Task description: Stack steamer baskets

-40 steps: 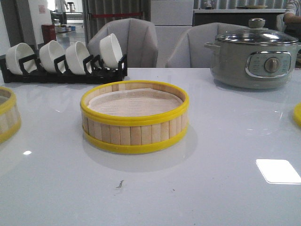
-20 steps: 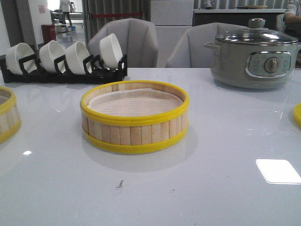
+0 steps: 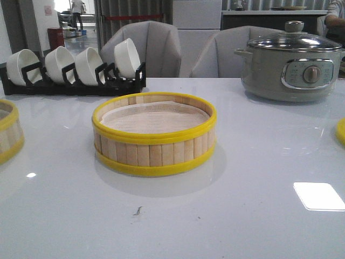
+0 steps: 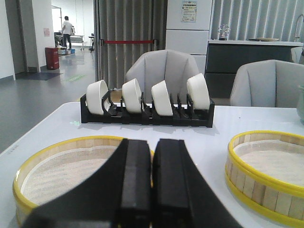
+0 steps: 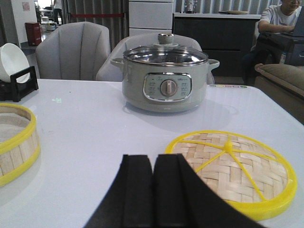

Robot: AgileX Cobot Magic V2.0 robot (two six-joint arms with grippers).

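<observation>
- A steamer basket (image 3: 154, 135) sits upright at the centre of the white bench (image 3: 242, 216), pale liner inside, nothing stacked on it.
- A second steamer basket (image 3: 9, 137) stands at about 9 o'clock from it, well apart, cut off by the front view's edge — the left wrist view shows it just past the gripper.
- The left gripper (image 4: 152, 190) has its black fingers pressed together, holding nothing.
- The right gripper (image 5: 153, 190) is likewise closed and empty.
- A woven lid (image 5: 235, 171) with a yellow rim lies flat on the bench near the right gripper; only a yellow sliver of it shows at 3 o'clock in the front view.
- A grey cooking pot (image 3: 291, 67) with a glass lid stands at about 2 o'clock from the central basket.
- A black rack (image 3: 75, 83) holding four white bowls (image 3: 127, 57) stands at roughly 11 o'clock — at the bench's far edge.
</observation>
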